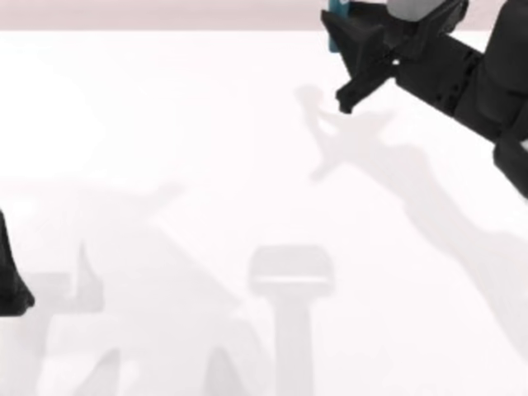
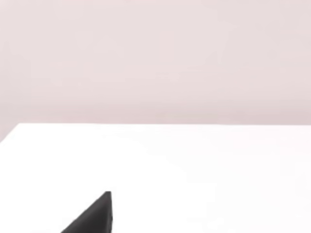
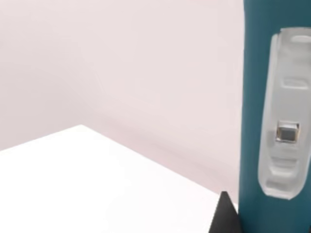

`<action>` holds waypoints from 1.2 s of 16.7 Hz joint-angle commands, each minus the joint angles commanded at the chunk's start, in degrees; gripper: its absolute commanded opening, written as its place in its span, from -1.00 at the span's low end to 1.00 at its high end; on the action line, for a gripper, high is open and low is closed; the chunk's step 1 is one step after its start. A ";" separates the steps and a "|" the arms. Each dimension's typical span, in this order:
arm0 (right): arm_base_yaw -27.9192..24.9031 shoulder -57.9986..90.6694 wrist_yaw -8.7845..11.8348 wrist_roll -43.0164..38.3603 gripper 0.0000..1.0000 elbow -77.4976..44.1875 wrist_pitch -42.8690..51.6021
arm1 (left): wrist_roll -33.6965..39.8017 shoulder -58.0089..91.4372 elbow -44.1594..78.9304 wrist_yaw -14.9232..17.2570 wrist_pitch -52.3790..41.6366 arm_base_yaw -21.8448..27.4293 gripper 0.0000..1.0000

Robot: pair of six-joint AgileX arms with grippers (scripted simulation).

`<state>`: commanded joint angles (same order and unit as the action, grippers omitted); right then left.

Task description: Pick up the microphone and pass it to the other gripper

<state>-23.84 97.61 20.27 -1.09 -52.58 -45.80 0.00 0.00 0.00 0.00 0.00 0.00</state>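
Note:
The microphone (image 1: 333,31) hangs in the air at the far right of the table, only a strip of its teal handle showing at the top view's upper edge. My right gripper (image 1: 340,62) is shut on it, coming in from the right. In the right wrist view the teal handle (image 3: 252,121) stands upright with its white switch plate (image 3: 286,111) facing the camera, and one black fingertip (image 3: 224,216) rests against it. The mesh head is out of view. My left arm (image 1: 10,285) sits parked at the left edge; one fingertip (image 2: 99,213) shows, wide of centre, with nothing by it.
The white table (image 1: 206,165) carries only the shadows of the arms. Its far edge (image 2: 155,124) meets a pale pinkish wall.

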 joint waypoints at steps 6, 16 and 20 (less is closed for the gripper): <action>-9.18 -3.67 -8.85 0.31 -1.00 8.85 -9.99 | 0.00 0.00 0.00 0.00 0.00 0.00 1.00; -12.02 -5.14 -11.54 0.45 -1.00 11.47 -13.03 | 0.00 0.00 0.00 0.00 0.00 0.00 1.00; -12.02 -5.14 -11.54 0.45 -1.00 11.47 -13.03 | -0.01 0.09 0.07 0.09 0.04 0.04 1.00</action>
<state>-35.86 92.46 8.73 -0.64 -41.11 -58.83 -0.01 0.09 0.07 0.09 0.04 0.04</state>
